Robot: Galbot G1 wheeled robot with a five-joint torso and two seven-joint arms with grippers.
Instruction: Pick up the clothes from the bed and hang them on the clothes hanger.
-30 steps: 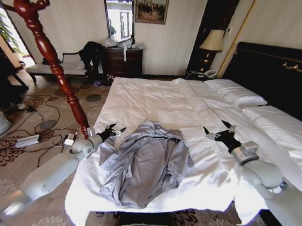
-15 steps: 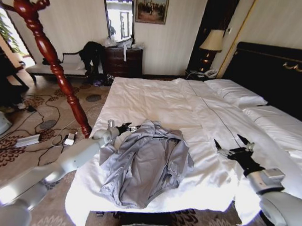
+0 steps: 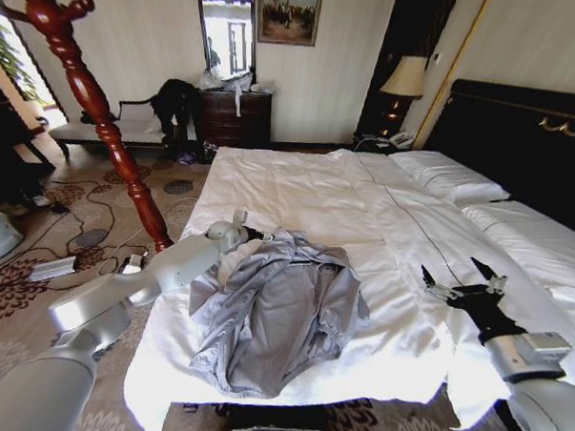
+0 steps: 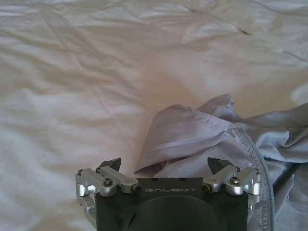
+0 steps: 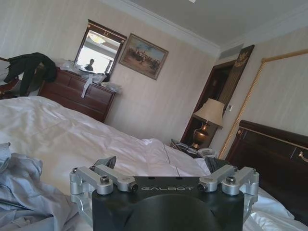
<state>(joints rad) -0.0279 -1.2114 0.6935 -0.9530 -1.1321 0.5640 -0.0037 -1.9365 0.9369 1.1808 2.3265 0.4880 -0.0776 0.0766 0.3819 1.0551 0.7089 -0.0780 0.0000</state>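
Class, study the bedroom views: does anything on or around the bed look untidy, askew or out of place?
Yes. The jacket lies crumpled across the bed, folds bunched and hem near the mattress edge. The left gripper sits open at its collar end; the right gripper hovers open over the sheet. Cables sprawl over the carpet.

Both arms are smooth silver-grey tubes; each end effector (image 4: pixel 164 166) has a black "GALBOT" housing, silver screwed linkages, black fingertips.

The jacket (image 3: pixel 279 311) lies on the near left part of the bed (image 3: pixel 298 192). The left gripper (image 3: pixel 256 235) sits at its far left edge, the right gripper (image 3: pixel 461 280) well off to its right, above the sheets.
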